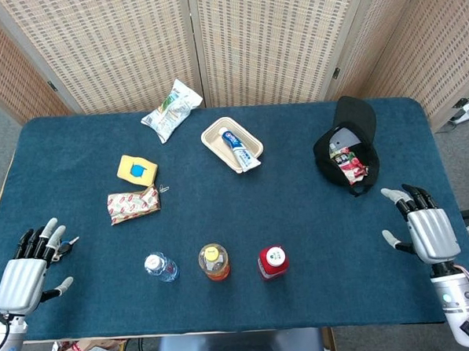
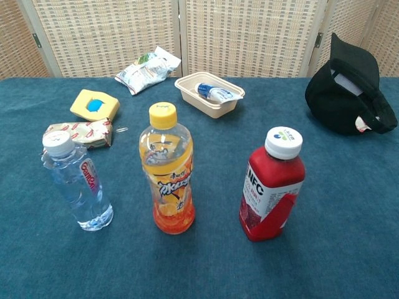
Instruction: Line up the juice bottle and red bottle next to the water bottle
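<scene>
Blue cloth covers the surface (image 1: 298, 180). Near its front edge three bottles stand upright in a row, apart from one another: the water bottle (image 2: 76, 184) at the left, the juice bottle (image 2: 168, 171) in the middle, the red bottle (image 2: 272, 185) at the right. None is touched by either hand.

The left hand (image 1: 23, 274) lies at the front left corner, fingers (image 1: 38, 238) spread and holding nothing. The right hand (image 1: 428, 228) lies at the right edge, well apart from the red bottle, fingers likewise spread and empty. Neither hand appears in the chest view.

Further back: a beige tray (image 1: 217, 149) holding a tube (image 1: 238, 145), a snack packet (image 1: 170, 109), a yellow block (image 1: 137, 170) just behind a red-patterned packet (image 1: 132, 204), and a black cap (image 1: 348, 144) at the right.
</scene>
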`<state>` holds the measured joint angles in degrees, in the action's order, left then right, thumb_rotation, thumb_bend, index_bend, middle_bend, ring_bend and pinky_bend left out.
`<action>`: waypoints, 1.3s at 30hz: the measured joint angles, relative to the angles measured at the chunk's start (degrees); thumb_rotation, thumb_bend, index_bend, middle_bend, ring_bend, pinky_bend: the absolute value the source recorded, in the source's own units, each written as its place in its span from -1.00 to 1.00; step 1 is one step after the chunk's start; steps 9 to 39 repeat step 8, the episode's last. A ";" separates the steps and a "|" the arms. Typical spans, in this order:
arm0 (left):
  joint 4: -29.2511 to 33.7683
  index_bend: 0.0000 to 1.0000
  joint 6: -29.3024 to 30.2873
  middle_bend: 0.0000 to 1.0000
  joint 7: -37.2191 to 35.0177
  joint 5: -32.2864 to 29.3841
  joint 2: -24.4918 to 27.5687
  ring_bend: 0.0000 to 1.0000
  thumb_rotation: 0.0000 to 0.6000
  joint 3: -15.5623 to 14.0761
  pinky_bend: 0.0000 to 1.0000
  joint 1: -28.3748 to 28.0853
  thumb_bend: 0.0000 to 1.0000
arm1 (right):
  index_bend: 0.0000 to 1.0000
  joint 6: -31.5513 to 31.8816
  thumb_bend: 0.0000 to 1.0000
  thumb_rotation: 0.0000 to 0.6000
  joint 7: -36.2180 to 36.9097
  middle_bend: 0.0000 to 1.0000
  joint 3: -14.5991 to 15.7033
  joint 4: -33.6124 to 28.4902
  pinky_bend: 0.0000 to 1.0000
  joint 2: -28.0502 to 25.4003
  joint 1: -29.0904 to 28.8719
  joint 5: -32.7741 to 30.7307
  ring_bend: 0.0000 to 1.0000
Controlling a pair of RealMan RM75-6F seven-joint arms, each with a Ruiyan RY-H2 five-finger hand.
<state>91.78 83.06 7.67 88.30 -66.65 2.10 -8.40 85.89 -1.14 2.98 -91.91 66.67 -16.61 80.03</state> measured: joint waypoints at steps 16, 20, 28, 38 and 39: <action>-0.39 -0.89 -0.54 -1.00 0.05 -0.21 -0.78 -0.98 1.00 0.07 -1.00 -0.51 -0.73 | -0.58 1.14 -0.49 1.00 0.02 -0.51 1.18 -1.05 -0.68 -0.45 2.94 3.80 -0.77; -0.39 -0.89 -0.54 -1.00 0.05 -0.21 -0.78 -0.98 1.00 0.07 -1.00 -0.51 -0.73 | -0.58 1.14 -0.49 1.00 0.02 -0.51 1.18 -1.05 -0.68 -0.45 2.94 3.80 -0.77; -0.39 -0.89 -0.54 -1.00 0.05 -0.21 -0.78 -0.98 1.00 0.07 -1.00 -0.51 -0.73 | -0.58 1.14 -0.49 1.00 0.02 -0.51 1.18 -1.05 -0.68 -0.45 2.94 3.80 -0.77; -0.39 -0.89 -0.54 -1.00 0.05 -0.21 -0.78 -0.98 1.00 0.07 -1.00 -0.51 -0.73 | -0.58 1.14 -0.49 1.00 0.02 -0.51 1.18 -1.05 -0.68 -0.45 2.94 3.80 -0.77; -0.39 -0.89 -0.54 -1.00 0.05 -0.21 -0.78 -0.98 1.00 0.07 -1.00 -0.51 -0.73 | -0.58 1.14 -0.49 1.00 0.02 -0.51 1.18 -1.05 -0.68 -0.45 2.94 3.80 -0.77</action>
